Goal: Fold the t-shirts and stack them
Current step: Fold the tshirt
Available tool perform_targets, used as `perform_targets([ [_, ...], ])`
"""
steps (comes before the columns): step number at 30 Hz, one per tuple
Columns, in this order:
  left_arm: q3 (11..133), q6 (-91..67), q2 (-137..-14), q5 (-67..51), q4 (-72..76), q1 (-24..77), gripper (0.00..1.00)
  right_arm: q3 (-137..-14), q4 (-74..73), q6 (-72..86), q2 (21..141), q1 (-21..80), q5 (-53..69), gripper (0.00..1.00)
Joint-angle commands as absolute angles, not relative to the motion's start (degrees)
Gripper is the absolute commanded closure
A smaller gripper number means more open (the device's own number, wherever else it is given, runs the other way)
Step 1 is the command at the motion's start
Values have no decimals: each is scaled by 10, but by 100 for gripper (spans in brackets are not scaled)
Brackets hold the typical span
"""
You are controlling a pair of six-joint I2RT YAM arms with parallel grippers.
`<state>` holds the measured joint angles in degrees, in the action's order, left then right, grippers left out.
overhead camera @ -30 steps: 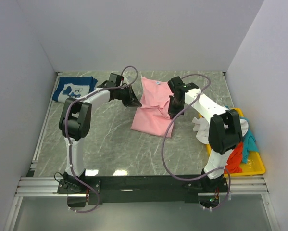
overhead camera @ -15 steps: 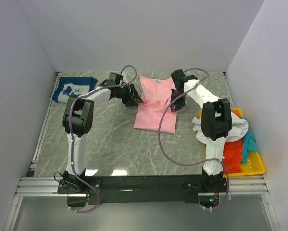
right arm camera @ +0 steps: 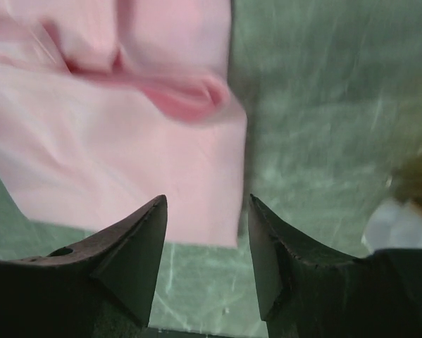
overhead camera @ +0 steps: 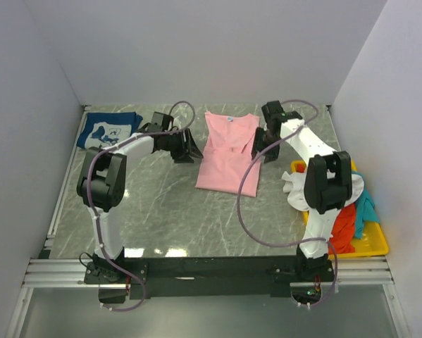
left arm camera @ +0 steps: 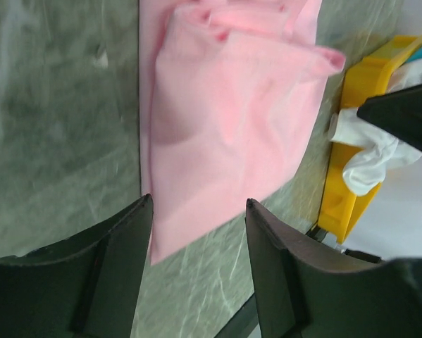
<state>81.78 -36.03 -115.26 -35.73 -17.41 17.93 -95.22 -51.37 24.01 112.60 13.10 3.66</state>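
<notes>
Left end effector, right end effector: parted, empty.

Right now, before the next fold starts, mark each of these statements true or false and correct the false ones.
1. The pink t-shirt lies on the table between the left gripper and the right gripper. True.
2. The left gripper is clamped on the pink t-shirt. False: its jaws stand apart with nothing between them, beside the shirt's edge.
3. The navy t-shirt lies in the yellow tray. False: it lies at the table's far left corner, and the tray is on the right.
4. The right gripper is open and holds nothing. True.
5. The white t-shirt is bunched up at the yellow tray's edge. True.
</notes>
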Motion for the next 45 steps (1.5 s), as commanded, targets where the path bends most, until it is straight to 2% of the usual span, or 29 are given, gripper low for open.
perform_targets([
  [1,769,-332,-1105,-353,-167,180,39,-867,-482,256,1050,131,76,44],
  [7,701,-329,-1071,-343,-162,186,39,-683,-397,286,960,143,136,46],
  [13,655,-337,-1056,-336,-145,194,39,-621,-365,294,947,155,145,49],
  [16,642,-353,-1060,-348,-126,196,40,-613,-359,291,963,154,139,55],
  [20,635,-362,-1066,-346,-114,200,40,-608,-352,285,983,154,135,57],
  [40,650,-352,-1093,-315,-147,223,42,-590,-343,287,1013,162,136,58],
  [45,651,-353,-1100,-312,-148,225,48,-587,-333,293,1020,163,146,62],
])
